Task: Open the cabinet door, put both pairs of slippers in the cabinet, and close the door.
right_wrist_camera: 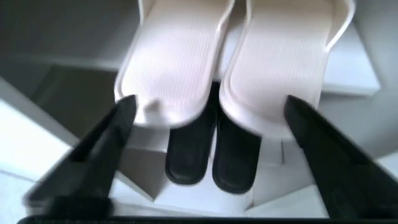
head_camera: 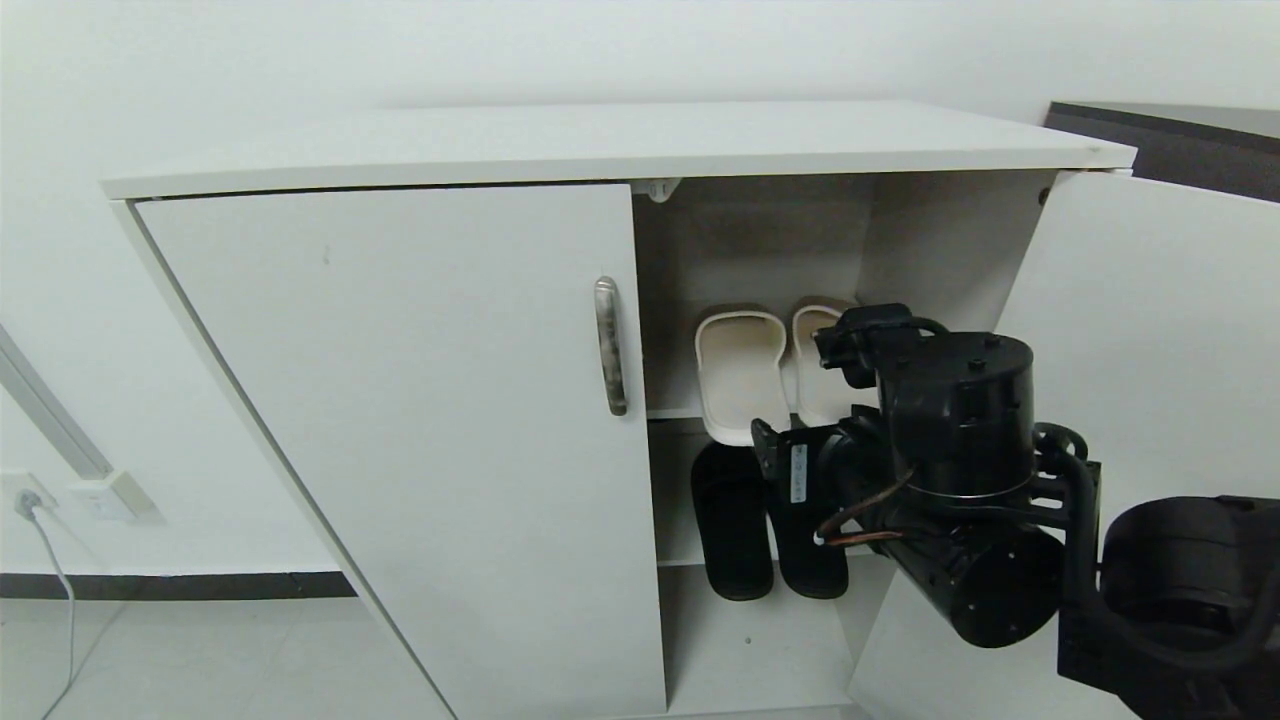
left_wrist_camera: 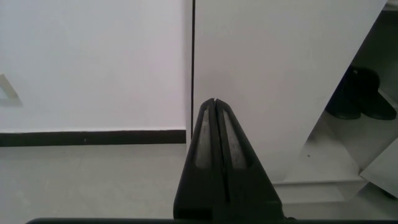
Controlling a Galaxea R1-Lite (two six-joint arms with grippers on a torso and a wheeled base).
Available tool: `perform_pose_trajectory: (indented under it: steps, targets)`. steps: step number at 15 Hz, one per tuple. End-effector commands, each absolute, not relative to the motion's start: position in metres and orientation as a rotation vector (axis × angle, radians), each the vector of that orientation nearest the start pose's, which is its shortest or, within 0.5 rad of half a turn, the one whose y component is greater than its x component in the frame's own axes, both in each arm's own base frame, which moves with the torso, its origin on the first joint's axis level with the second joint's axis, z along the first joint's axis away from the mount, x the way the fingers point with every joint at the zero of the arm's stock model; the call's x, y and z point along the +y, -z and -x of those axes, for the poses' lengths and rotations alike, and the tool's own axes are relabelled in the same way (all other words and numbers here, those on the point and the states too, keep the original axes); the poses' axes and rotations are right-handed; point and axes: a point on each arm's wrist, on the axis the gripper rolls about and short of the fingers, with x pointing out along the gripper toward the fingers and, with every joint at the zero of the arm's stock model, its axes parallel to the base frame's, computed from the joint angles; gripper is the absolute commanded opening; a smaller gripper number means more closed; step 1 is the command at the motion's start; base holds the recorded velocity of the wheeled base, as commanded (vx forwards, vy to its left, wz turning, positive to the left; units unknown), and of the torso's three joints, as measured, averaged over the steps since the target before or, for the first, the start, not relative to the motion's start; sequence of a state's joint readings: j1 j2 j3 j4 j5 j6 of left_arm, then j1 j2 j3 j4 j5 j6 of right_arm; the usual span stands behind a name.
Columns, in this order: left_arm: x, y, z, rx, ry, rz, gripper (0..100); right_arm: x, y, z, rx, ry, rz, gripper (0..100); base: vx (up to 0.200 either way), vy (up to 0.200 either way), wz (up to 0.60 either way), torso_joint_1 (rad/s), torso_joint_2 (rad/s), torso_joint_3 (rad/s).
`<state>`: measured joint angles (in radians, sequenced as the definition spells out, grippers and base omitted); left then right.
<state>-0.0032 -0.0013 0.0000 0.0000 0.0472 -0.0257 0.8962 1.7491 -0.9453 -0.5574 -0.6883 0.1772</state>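
The white cabinet (head_camera: pixel 400 400) has its left door shut and its right door (head_camera: pixel 1130 330) swung open. A pair of white slippers (head_camera: pixel 742 372) lies on the upper shelf, heels hanging over the shelf edge. A pair of black slippers (head_camera: pixel 735 520) lies on the shelf below. My right gripper (right_wrist_camera: pixel 208 115) is open just in front of the white slippers (right_wrist_camera: pixel 180 68), its fingers (right_wrist_camera: pixel 99 143) spread narrower than the pair, the black slippers (right_wrist_camera: pixel 211 155) beneath. My left gripper (left_wrist_camera: pixel 214 109) is shut and empty, low before the closed left door (left_wrist_camera: pixel 267 81).
The left door carries a metal handle (head_camera: pixel 610 345). The bottom compartment floor (head_camera: pixel 750 650) is bare. A wall socket with a cable (head_camera: pixel 30 505) sits at the left. Tiled floor (left_wrist_camera: pixel 93 180) lies in front of the cabinet.
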Motion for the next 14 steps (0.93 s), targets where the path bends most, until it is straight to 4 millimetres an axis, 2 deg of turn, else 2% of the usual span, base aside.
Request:
perform_pose_trajectory:
  steps: [1,4,14]
  targets:
    - [0.001,-0.075,0.023,-0.001,-0.044,0.026,0,0.246,-0.191,-0.213,0.205,-0.196,0.014,0,0.000,0.000,0.00,0.000,0.00,0.000]
    - [0.001,-0.075,0.023,-0.001,-0.044,0.026,0,0.252,-0.187,-0.210,0.208,-0.209,0.019,0,0.000,0.000,0.00,0.000,0.00,0.000]
    - [0.001,-0.075,0.023,-0.001,-0.044,0.026,0,0.254,-0.179,-0.211,0.223,-0.207,0.035,0,0.000,0.000,0.00,0.000,0.00,0.000]
